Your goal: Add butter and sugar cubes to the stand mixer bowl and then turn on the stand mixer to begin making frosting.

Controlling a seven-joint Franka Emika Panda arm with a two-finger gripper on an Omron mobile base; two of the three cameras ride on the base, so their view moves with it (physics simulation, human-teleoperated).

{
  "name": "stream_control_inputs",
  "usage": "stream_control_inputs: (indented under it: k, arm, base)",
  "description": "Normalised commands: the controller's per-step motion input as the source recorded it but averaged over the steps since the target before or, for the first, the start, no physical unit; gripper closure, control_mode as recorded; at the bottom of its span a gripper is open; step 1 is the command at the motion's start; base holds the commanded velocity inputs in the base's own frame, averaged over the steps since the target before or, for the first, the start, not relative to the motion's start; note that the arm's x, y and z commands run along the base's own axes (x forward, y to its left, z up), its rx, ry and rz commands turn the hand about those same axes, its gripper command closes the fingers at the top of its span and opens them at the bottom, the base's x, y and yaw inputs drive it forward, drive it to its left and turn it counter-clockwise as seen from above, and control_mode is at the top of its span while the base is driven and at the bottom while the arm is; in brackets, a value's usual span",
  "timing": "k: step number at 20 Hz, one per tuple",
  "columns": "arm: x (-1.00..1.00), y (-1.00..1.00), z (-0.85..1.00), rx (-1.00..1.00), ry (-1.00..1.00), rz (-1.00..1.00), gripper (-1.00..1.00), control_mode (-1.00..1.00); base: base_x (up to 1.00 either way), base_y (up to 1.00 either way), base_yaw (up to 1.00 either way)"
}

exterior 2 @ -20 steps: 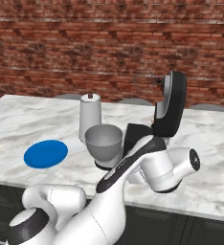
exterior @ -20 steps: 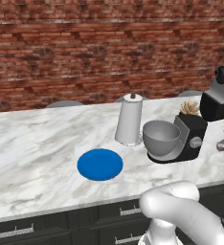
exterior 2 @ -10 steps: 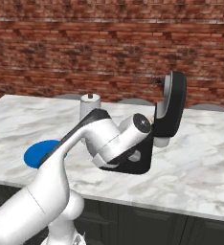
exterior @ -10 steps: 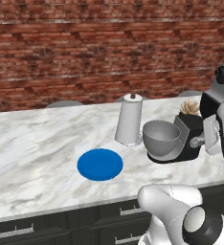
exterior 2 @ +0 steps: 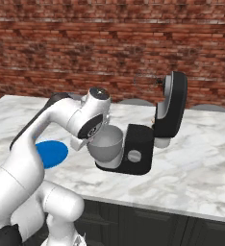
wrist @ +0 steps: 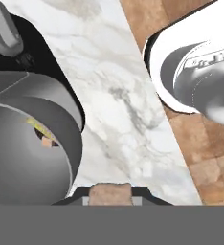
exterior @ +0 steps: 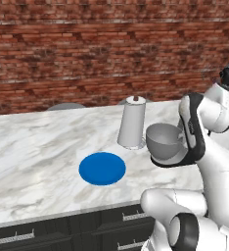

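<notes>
The black stand mixer (exterior 2: 139, 153) stands on the marble counter with its head (exterior 2: 172, 106) tilted up. Its grey metal bowl (exterior 2: 106, 144) (exterior: 164, 139) sits on the base. In the hand view the bowl (wrist: 28, 153) is at the left. Inside it lie a pale-yellow sliver of butter (wrist: 36, 125) and a small tan piece (wrist: 49, 142), both partly hidden by the rim. My gripper (wrist: 110, 195) hangs just outside the bowl's rim, over the counter. It is shut on a tan sugar cube (wrist: 110, 191). In the right base view my hand (exterior 2: 81, 143) is beside the bowl's left side.
A blue round plate (exterior: 102, 168) (exterior 2: 51, 153) lies on the counter left of the mixer. A tall white roll (exterior: 132, 122) stands behind it, next to the bowl. A brick wall runs behind the counter. Dark cabinet drawers (exterior: 62, 233) sit under the front edge.
The arm has swung from low in front of the mixer up and across to the bowl's side. Plate, roll and mixer have stayed put.
</notes>
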Motion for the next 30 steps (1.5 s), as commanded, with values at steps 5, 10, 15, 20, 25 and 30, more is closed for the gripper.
stream_control_inputs:
  k: [5,10,15,20,25,30]
  arm:
    - [0.83,0.06,-0.06,-0.07,0.26,0.01,1.0,-1.0]
    - [0.56,0.01,-0.21,-0.07,0.23,0.0,1.0,-1.0]
    - [0.17,0.0,-0.32,-0.04,0.1,-0.02,1.0,-1.0]
    - [0.34,-0.01,-0.39,-0.01,0.12,-0.02,1.0,-1.0]
    - [0.35,-0.03,-0.34,-0.01,0.1,-0.01,1.0,-1.0]
    - [0.13,-0.08,-0.3,0.0,0.06,0.0,1.0,-1.0]
  base:
    - [0.0,0.0,0.0]
    - [0.0,0.0,0.0]
    - [0.0,0.0,0.0]
    - [0.0,0.0,0.0]
    - [0.0,0.0,0.0]
    - [0.0,0.0,0.0]
